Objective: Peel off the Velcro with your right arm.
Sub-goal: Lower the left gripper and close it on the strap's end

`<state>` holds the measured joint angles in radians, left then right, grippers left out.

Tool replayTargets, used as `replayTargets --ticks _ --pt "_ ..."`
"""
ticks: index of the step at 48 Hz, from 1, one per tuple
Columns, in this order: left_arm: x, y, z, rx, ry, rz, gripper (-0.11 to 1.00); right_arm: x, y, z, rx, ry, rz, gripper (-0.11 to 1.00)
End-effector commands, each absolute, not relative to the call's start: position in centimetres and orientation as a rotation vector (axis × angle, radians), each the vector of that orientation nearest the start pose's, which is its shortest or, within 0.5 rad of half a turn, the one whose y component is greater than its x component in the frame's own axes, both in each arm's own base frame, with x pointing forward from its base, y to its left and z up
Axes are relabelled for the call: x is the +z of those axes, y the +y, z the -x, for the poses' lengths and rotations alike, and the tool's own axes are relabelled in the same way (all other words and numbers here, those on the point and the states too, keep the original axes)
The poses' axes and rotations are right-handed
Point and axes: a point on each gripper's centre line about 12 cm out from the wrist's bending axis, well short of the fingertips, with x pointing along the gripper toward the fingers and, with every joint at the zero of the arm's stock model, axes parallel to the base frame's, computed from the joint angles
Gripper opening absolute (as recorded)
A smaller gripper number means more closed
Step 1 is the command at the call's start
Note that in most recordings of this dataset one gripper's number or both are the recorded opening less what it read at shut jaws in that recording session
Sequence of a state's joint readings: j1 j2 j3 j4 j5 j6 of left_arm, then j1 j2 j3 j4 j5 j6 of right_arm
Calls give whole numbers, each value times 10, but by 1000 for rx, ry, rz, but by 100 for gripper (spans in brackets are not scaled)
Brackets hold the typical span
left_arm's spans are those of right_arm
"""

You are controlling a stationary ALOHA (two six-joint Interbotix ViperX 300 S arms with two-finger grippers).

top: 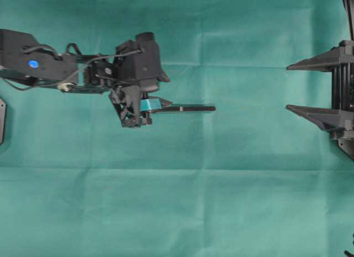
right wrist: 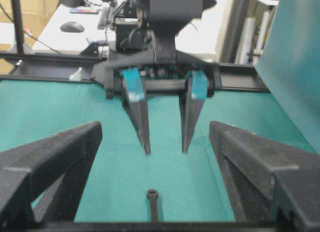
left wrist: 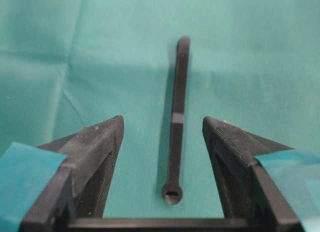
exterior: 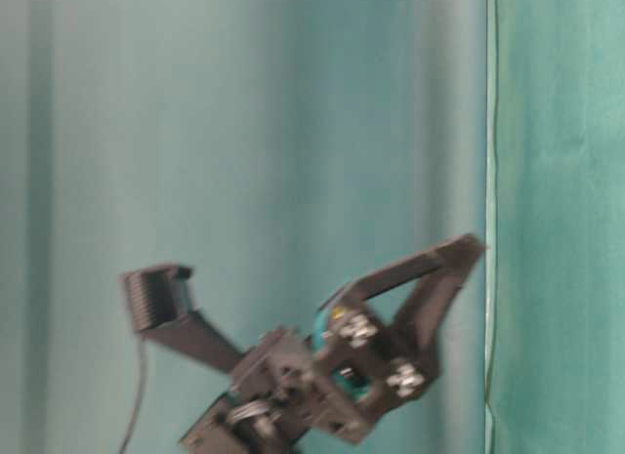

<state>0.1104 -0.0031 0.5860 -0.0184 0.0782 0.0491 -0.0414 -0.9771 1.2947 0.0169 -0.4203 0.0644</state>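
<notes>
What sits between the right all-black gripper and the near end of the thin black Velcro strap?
Nothing: only bare teal cloth separates the open right gripper from the Velcro strap, as the overhead view shows.

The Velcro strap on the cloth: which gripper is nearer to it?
Left. The left gripper hangs over the Velcro strap's near end, fingers open astride it; the right gripper waits far off.

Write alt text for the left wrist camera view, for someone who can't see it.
A thin black Velcro strap lies flat on teal cloth, running away from the camera between the open fingers of the left end effector, untouched. A round eyelet marks its near end.
</notes>
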Motion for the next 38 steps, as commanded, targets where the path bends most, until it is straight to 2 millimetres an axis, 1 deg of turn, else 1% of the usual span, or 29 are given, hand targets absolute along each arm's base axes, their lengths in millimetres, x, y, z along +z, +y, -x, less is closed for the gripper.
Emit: replayTargets --ticks 1,20,38 --pt "195 44 -411 92 636 2 63 267 -9 -189 -45 -117 -78 84" --pt "159 40 -431 75 702 -4 63 266 -9 -189 -45 -115 -78 84" --pt "141 39 -442 69 730 -4 63 262 -9 -187 -45 -118 -76 84"
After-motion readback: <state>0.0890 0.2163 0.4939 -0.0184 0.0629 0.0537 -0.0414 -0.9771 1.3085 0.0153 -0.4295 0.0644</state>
